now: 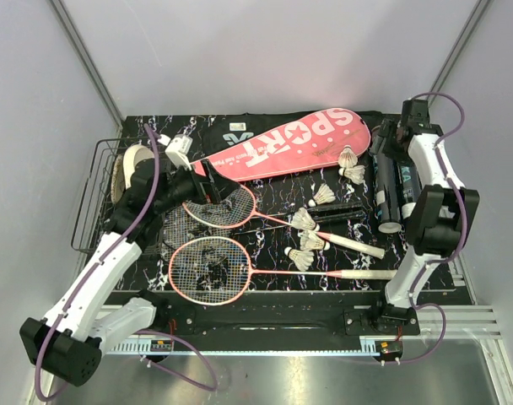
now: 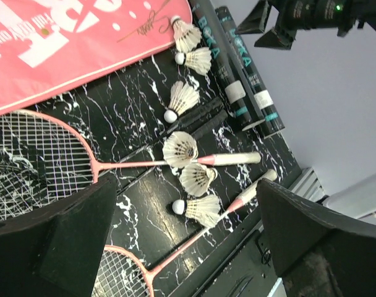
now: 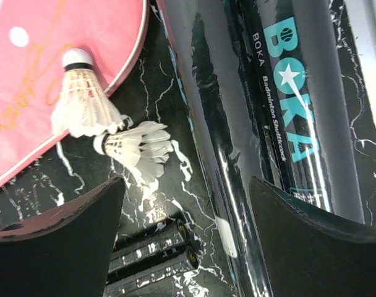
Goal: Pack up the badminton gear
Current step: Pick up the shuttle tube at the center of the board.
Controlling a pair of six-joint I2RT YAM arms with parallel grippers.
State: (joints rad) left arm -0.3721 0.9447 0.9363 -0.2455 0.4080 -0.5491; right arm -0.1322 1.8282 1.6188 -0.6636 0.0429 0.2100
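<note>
White-shelled left arm (image 1: 94,278) and right arm (image 1: 431,160), black joints and bases, looping purple cables (image 1: 462,114), matte black wedge-shaped claw fingers (image 2: 52,247)

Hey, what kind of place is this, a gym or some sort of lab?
Probably a lab robot cell, not a gym: left arm and right arm bolted at the table edge, plain walls close around, rackets staged on a marbled mat.

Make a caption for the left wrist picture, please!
Open left gripper above two pink rackets, six white shuttlecocks, a pink case and two dark tubes.
</note>
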